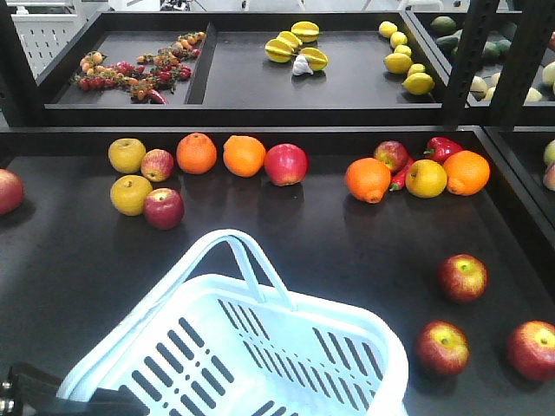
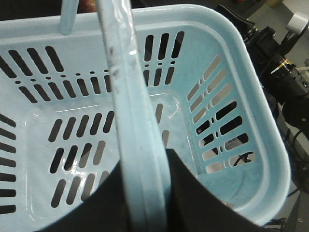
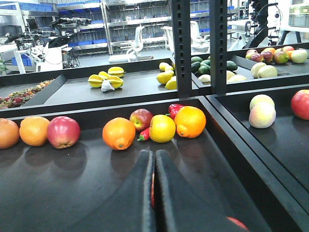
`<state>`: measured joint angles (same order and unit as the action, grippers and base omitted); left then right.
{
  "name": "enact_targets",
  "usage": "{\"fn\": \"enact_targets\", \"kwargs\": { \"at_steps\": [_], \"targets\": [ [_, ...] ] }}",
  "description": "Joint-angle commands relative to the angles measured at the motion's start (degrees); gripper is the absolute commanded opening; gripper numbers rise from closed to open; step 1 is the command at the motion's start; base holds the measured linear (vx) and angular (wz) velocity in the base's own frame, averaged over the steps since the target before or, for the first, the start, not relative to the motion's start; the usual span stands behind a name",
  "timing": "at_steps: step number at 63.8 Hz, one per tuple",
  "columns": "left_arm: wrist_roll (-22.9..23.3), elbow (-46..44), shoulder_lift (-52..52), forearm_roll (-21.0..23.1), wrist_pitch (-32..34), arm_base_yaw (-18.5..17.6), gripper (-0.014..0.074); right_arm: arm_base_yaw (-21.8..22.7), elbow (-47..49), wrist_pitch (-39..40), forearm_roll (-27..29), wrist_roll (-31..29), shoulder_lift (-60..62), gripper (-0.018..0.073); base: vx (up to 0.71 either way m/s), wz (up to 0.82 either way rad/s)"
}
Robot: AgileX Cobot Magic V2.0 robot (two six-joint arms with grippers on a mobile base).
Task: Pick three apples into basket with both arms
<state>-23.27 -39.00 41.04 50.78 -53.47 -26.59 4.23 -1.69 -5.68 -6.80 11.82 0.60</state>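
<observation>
The pale blue basket [image 1: 260, 347] sits at the front of the dark tray, one hoop handle [image 1: 251, 260] raised. In the left wrist view my left gripper [image 2: 147, 193] is shut on a handle [image 2: 130, 96], black fingers [image 2: 203, 203] on both sides of it, above the empty basket floor [image 2: 43, 121]. Three red apples with yellow patches lie at the front right [image 1: 462, 277] [image 1: 442, 347] [image 1: 532, 349]. My right gripper [image 3: 154, 159] is shut and empty, low over the tray. A red sliver shows through the slit between its fingers, and a red edge [image 3: 236, 223] lies at its lower right.
At the tray's back lie oranges [image 1: 197, 152], yellow apples [image 1: 127, 155], more red apples [image 1: 285, 164] and a red pepper [image 1: 442, 147]. A black rack post [image 1: 468, 61] and a raised divider [image 3: 231, 140] bound the tray on the right. A back shelf holds starfruit [image 1: 295, 45] and lemons.
</observation>
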Motion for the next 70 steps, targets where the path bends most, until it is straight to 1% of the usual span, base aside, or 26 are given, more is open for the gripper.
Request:
{"fn": "enact_targets", "kwargs": {
  "at_steps": [1, 70],
  "targets": [
    [-0.1, -1.5, 0.0, 4.2, 2.7, -0.4, -0.0006, 0.3, -0.8, 4.3, -0.2, -0.4, 0.6, -0.0004, 0.06, 0.01],
    [-0.1, -1.5, 0.0, 4.2, 2.7, -0.4, -0.0006, 0.3, -0.8, 4.3, -0.2, -0.4, 0.6, -0.0004, 0.02, 0.00]
  ]
}}
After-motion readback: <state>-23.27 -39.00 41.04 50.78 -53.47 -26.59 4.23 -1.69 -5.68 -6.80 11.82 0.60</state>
